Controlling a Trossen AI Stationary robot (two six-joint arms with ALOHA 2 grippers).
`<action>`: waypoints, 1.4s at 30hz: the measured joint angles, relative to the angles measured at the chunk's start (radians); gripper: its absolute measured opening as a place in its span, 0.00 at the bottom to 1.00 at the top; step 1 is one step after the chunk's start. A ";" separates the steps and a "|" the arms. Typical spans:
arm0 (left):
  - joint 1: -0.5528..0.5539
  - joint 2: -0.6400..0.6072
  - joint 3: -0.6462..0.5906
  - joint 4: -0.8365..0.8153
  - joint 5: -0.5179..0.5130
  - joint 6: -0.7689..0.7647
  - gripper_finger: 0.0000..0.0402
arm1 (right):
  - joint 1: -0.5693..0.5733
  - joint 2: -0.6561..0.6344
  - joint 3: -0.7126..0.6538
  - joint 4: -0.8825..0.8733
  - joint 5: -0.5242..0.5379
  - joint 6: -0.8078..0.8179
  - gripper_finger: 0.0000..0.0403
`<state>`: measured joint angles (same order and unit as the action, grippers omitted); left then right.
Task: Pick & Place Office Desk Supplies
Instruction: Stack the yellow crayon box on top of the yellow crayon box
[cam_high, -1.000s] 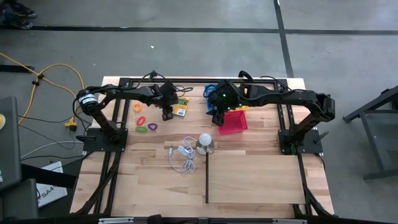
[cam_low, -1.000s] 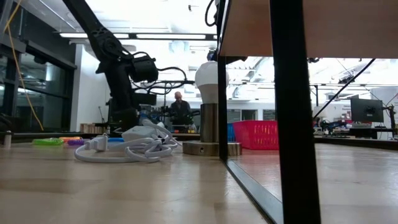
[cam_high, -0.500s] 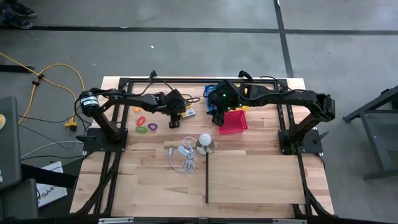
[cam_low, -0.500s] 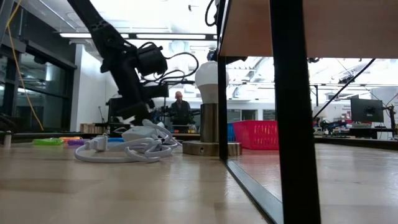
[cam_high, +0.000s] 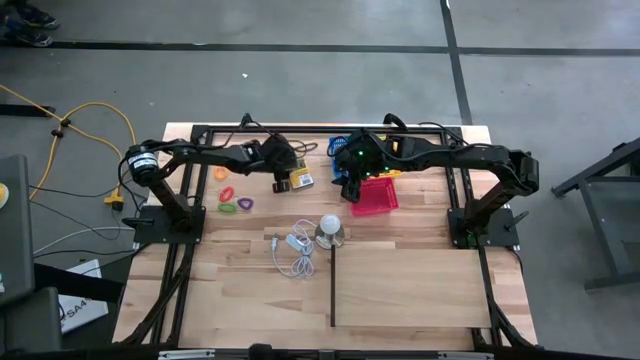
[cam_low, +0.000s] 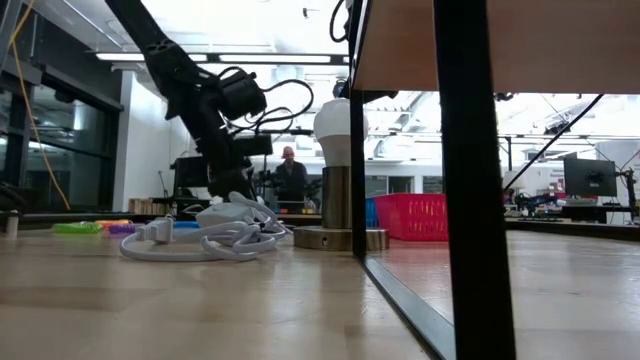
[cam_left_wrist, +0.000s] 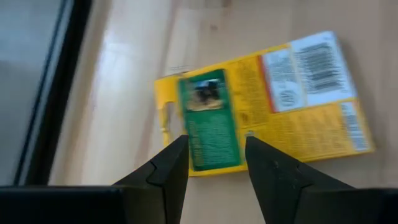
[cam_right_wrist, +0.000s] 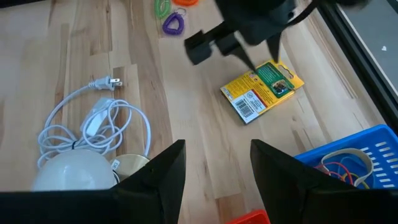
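Note:
A yellow-and-green packet (cam_left_wrist: 261, 99) lies flat on the table near its far edge, also seen as the packet (cam_high: 298, 180). My left gripper (cam_left_wrist: 216, 149) is open and hovers just over the packet's green end, one finger on each side; I see no touch. In the right wrist view, the left gripper (cam_right_wrist: 258, 56) points down at the packet (cam_right_wrist: 262, 90). My right gripper (cam_right_wrist: 217, 163) is open and waits above the red basket (cam_high: 378, 195). Orange (cam_high: 221, 172), pink (cam_high: 226, 192), green (cam_high: 228, 208) and purple (cam_high: 245, 203) rings lie left of the packet.
A blue basket (cam_right_wrist: 348, 155) with rubber bands stands beside the red one. The white bulb on its silvery base (cam_high: 330, 227) and the coiled white cord (cam_high: 295, 252) lie mid-table. A raised wooden board with a dark frame (cam_high: 410, 285) fills the near right.
My left gripper has moved toward the table's right, from beside the rings to a spot over the packet, and has tipped forward over it. The right arm has kept still.

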<state>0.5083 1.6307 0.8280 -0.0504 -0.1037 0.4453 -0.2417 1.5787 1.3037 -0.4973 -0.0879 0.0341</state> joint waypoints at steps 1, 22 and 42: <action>0.015 -0.004 0.000 0.005 0.015 0.002 0.38 | 0.000 0.000 0.000 0.001 0.000 0.000 0.42; 0.131 -0.008 0.001 0.075 0.174 0.026 0.38 | 0.005 0.200 0.001 0.349 -0.015 0.053 0.42; 0.132 0.026 0.002 0.084 0.153 -0.012 0.38 | 0.014 0.420 0.230 0.218 0.120 -0.099 0.42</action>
<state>0.6403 1.6567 0.8295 0.0337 0.0498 0.4335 -0.2279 1.9989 1.5334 -0.2789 0.0317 -0.0652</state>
